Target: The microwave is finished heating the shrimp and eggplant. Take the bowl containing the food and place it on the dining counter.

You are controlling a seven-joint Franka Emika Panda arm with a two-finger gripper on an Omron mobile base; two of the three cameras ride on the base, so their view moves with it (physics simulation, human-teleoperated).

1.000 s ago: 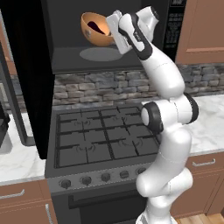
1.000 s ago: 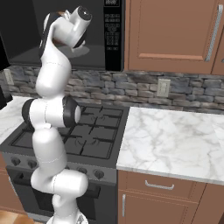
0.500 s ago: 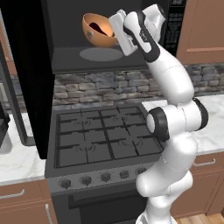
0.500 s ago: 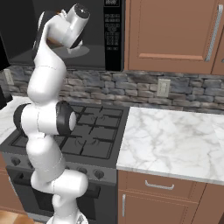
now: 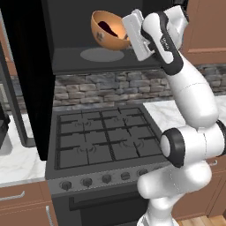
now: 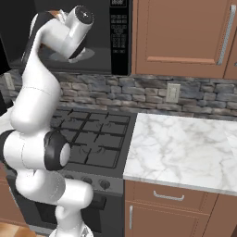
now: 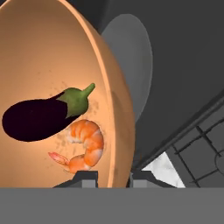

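The bowl (image 5: 109,31) hangs in the air inside the open microwave (image 5: 75,53), lifted clear of the grey round turntable (image 5: 102,54) below it and tilted so that its open side faces up and toward the left base camera. The gripper (image 5: 131,36) has it by the rim on the side nearest the arm; in the hand view the two fingers (image 7: 85,177) stand either side of the bowl's wall, one inside and one outside, pinching the rim (image 7: 114,131) between them. Inside the bowl the eggplant (image 7: 41,117) lies with its green stem pointing toward the rim, and the shrimp (image 7: 83,148) lies curled just beside it, close to the fingers; whether the two touch is hard to say from this angle. In the left base view only a dark patch of the eggplant (image 5: 107,29) shows within the bowl. The microwave door (image 5: 24,79) stands swung open at the left, hanging down in front of the stone backsplash (image 5: 106,86). Beneath the microwave sits the black gas stove (image 5: 103,141), and to its right a marble counter (image 6: 185,150) runs over wooden cabinets (image 6: 176,203). In the right base view the raised arm covers the bowl, and the microwave's button panel (image 6: 120,32) shows beside a wooden wall cabinet (image 6: 185,32).
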